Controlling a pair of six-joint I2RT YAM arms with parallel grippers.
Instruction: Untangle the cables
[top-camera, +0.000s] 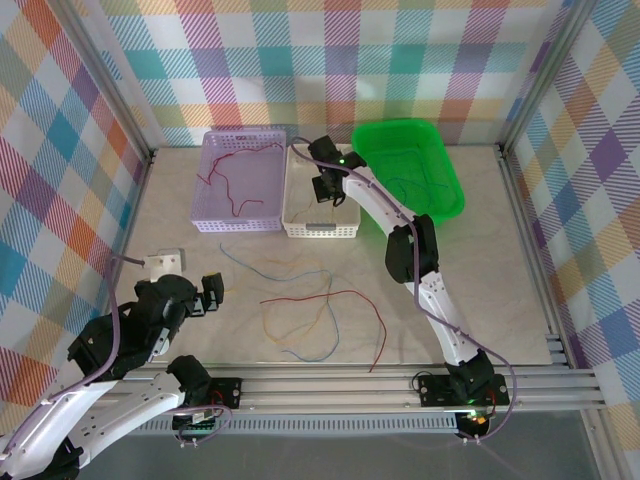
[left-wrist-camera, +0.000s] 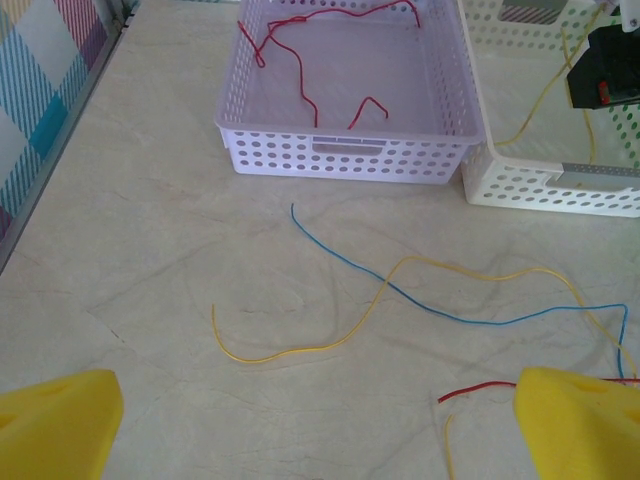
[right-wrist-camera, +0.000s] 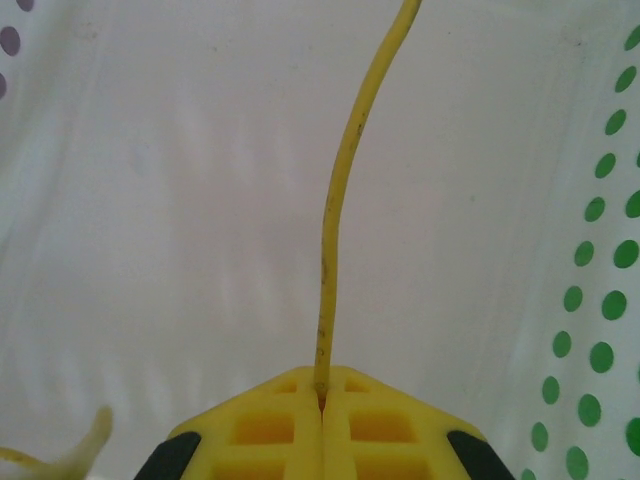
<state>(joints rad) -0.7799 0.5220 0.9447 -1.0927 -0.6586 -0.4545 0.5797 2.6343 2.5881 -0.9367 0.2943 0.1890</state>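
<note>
We are pinching a yellow cable (right-wrist-camera: 335, 200) tight in the right gripper (right-wrist-camera: 322, 395) over the white basket (top-camera: 320, 235) at twelve o'clock (seemingly sorting by colour), while the left gripper (left-wrist-camera: 320, 428) is hanging wide open at nine o'clock, facing the loose cables (left-wrist-camera: 290, 352) crossing mid-table.

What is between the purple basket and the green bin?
The white basket sits between them, as the top view shows. The right claw is inside it, shut on a yellow cable.
</note>
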